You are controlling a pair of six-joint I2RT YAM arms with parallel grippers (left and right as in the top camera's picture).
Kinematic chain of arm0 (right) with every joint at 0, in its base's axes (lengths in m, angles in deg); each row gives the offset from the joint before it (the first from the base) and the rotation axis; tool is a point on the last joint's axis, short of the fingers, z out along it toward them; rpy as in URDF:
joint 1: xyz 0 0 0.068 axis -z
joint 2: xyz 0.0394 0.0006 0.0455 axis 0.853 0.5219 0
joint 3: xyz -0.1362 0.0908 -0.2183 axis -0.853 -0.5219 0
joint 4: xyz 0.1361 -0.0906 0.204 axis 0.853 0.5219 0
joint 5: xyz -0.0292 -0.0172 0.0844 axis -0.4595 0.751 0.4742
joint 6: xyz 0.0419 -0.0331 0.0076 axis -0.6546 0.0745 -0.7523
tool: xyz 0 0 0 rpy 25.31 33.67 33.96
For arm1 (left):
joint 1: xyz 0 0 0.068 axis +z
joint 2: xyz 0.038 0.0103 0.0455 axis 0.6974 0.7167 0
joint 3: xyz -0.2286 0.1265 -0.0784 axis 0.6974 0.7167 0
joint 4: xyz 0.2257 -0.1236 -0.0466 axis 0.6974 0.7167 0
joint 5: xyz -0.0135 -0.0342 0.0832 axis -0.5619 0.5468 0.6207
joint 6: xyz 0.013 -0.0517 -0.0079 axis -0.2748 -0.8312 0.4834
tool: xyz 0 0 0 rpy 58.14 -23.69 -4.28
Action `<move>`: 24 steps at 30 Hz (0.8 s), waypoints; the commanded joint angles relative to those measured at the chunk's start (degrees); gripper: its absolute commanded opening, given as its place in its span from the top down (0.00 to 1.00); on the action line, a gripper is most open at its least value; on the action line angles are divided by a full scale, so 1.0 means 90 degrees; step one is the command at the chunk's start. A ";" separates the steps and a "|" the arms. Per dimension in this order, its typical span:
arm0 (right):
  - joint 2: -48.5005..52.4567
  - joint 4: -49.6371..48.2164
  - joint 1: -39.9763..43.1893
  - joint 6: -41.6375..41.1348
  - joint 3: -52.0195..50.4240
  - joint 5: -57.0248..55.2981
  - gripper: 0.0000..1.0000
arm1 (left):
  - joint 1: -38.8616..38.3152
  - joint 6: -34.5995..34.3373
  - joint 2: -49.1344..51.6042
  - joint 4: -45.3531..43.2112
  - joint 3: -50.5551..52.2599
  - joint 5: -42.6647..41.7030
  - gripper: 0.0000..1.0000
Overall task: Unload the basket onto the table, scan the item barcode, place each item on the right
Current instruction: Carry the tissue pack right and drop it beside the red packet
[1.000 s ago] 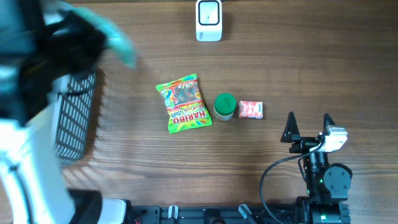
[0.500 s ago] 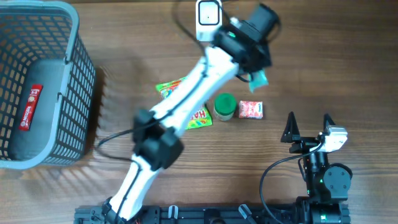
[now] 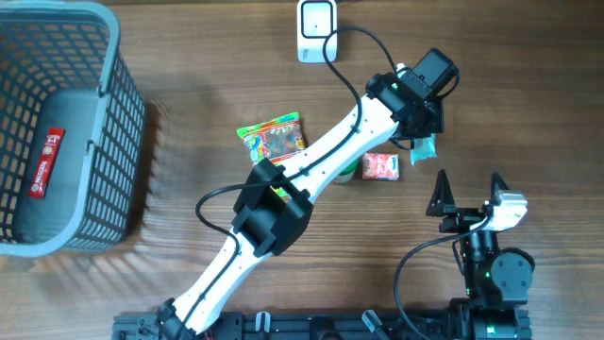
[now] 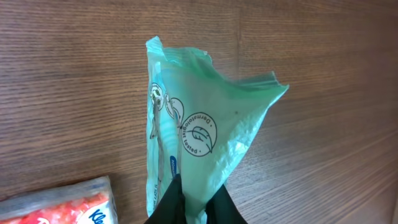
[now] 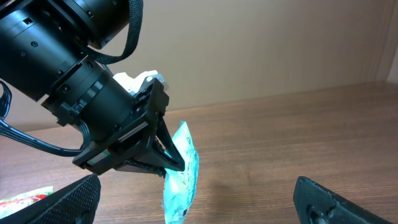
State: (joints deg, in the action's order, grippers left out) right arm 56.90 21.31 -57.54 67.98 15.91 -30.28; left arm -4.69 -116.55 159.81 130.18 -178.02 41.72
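A pale green plastic packet (image 4: pixel 199 118) hangs from my left gripper (image 4: pixel 198 186), which is shut on its upper end. Overhead, that gripper (image 3: pixel 421 130) sits right of centre with the packet (image 3: pixel 424 147) poking out below it, just right of a red-and-white tissue pack (image 3: pixel 381 166). The white barcode scanner (image 3: pixel 317 30) stands at the table's far edge. My right gripper (image 3: pixel 469 192) rests open near the front right with nothing between its fingers. From the right wrist view the packet (image 5: pixel 181 177) dangles above the wood in front of it.
A Haribo bag (image 3: pixel 272 138) lies mid-table, partly under the left arm, with a green-lidded jar (image 3: pixel 347 176) mostly hidden beside it. A grey basket (image 3: pixel 127 132) at the left holds a red item (image 3: pixel 47 161).
The left arm has swung from the basket side across the table to the right, carrying the green packet, and now holds it beside the tissue pack. The right arm has stayed still.
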 commanded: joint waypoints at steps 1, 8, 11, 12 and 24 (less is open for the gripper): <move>-0.0012 -0.0019 -0.0024 0.0112 -0.0007 -0.0083 0.00 | 0.0017 -0.0136 0.0136 -0.0044 0.0032 -0.0211 0.94; -0.0012 -0.0019 -0.0024 0.0112 -0.0007 -0.0083 0.00 | 0.0211 0.0546 -0.0092 0.0039 0.0146 0.0325 0.04; -0.0012 -0.0019 -0.0024 0.0112 -0.0007 -0.0083 0.00 | 0.0525 0.0617 -0.0656 0.0170 0.0146 0.0410 0.00; -0.0012 -0.0019 -0.0024 0.0112 -0.0007 -0.0085 0.00 | 0.0665 0.0750 -0.0933 0.0250 0.0146 0.0415 0.00; -0.0012 -0.0019 -0.0024 0.0114 -0.0007 -0.0083 0.00 | 0.3444 0.1149 -0.4566 0.2234 0.0146 0.2261 0.00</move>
State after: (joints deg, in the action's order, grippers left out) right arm 56.90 21.31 -57.54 67.98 15.91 -30.28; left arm 18.90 -107.00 123.46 148.25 -176.60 58.87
